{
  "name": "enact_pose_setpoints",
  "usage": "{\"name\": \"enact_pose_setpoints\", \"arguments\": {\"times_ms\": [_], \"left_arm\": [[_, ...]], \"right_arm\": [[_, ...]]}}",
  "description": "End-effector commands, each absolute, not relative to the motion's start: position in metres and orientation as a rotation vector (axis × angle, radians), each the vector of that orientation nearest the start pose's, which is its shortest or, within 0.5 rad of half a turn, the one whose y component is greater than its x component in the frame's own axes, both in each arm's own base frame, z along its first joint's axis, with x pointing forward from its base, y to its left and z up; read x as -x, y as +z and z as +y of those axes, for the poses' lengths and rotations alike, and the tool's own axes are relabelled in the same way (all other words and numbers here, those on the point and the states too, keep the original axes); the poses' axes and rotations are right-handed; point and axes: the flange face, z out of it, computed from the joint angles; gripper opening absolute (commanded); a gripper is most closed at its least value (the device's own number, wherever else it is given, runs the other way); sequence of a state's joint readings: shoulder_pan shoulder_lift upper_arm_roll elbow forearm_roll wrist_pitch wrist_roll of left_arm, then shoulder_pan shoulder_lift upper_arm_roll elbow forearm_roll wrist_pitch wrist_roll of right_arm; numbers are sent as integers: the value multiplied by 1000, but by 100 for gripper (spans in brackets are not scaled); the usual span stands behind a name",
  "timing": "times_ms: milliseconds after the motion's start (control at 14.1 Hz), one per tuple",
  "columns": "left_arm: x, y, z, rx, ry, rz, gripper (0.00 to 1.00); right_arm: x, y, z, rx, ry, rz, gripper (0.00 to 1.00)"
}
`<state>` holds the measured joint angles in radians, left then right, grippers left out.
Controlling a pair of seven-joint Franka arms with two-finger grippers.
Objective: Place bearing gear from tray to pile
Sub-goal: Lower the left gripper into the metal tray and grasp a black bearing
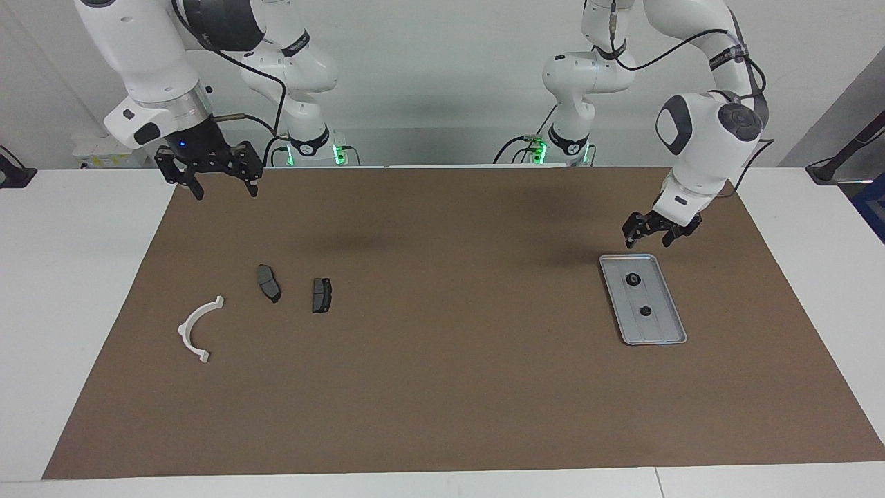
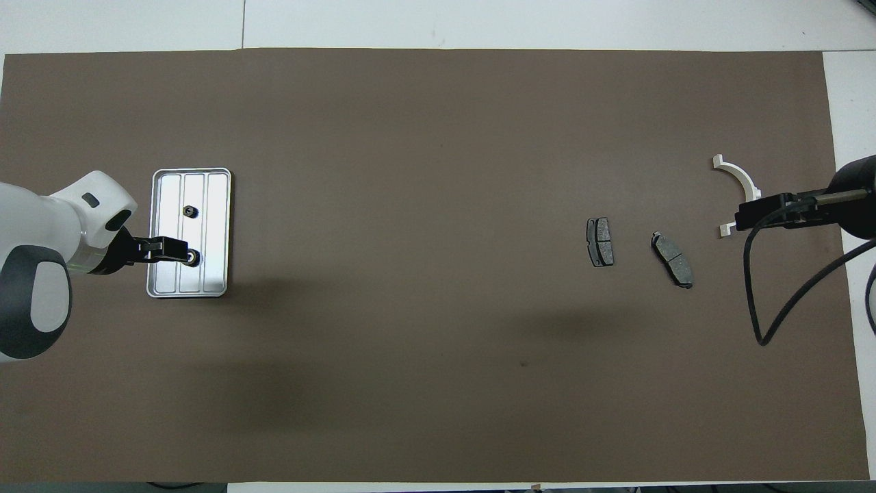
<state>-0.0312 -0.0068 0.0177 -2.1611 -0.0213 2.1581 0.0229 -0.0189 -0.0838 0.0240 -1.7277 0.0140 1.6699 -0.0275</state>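
A white bench (image 1: 83, 290) carries a broad brown mat (image 1: 442, 325) that covers most of its top, with a plain pale wall at the robots' end. Toward the left arm's end of the bench lies the tray (image 1: 666, 325), a flat silver-grey metal rectangle with rounded corners, a raised rim and lengthwise ribs. Its long axis runs from the robots' side outward, slightly skewed in the facing view. 2 small dark round bearing gears sit in it along the middle rib: the nearer gear (image 1: 632, 279) close to the robots' end of the tray, and the farther gear (image 1: 645, 311) about midway along.

The left hand (image 1: 648, 234) hangs in the air over the tray's robot-side end, its fingers spread apart and holding nothing; in the overhead view its tips cover the nearer gear.

Toward the right arm's end lies the pile: a white curved plastic arc (image 1: 197, 329) and 2 dark grey brake pads, the first pad (image 1: 269, 283) beside the arc and the second pad (image 1: 321, 295) just beside that. All 3 lie apart from one another on the mat.

The right hand (image 1: 218, 185) waits up over the mat's edge by the white arc, fingers wide and empty.
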Motion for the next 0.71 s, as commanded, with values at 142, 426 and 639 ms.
{"name": "enact_pose_setpoints", "arguments": {"times_ms": [142, 426, 639], "left_arm": [[-549, 354, -5, 3146, -39, 86, 93], [-554, 317, -1, 3145, -5, 92, 93], [-554, 308, 0, 3145, 7, 92, 93]], "right_arm": [[-531, 606, 4, 3127, -70, -31, 100], [-531, 605, -2, 3128, -67, -12, 100], [-531, 605, -3, 3127, -67, -7, 100]]}}
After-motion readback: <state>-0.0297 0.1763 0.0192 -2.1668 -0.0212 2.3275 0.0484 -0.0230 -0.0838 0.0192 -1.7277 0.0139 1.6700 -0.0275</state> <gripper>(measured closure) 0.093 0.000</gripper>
